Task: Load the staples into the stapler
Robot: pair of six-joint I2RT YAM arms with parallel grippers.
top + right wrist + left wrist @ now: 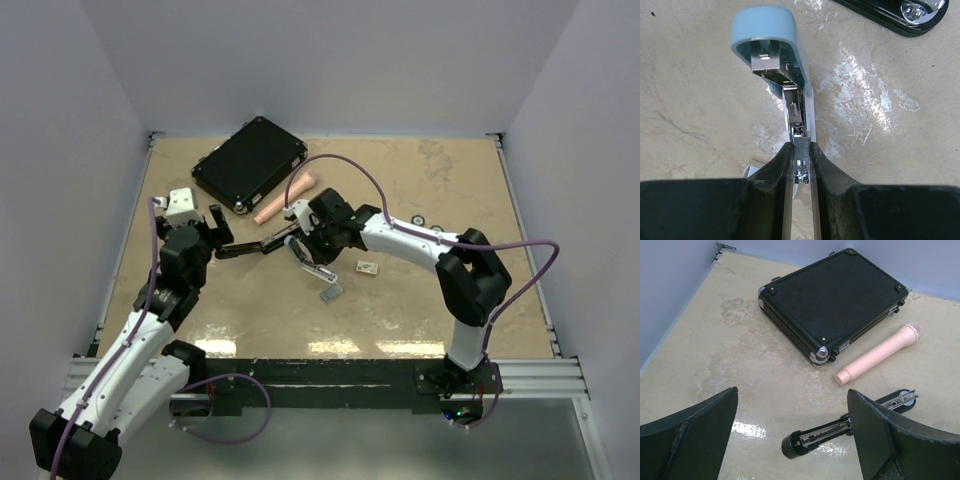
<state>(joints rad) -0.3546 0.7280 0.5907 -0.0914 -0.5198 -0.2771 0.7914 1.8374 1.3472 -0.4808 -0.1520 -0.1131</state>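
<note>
One beige glossy tabletop w/ pale walls – L claw wide open, empty; R claw pinching staples

Robot manipulation lab, single test cell. We list as evidence: plain pale walls closing three sides of a beige tabletop; left arm and right arm, white and black, bolted to a metal rail at the near edge; purple cables looping from both.
</note>
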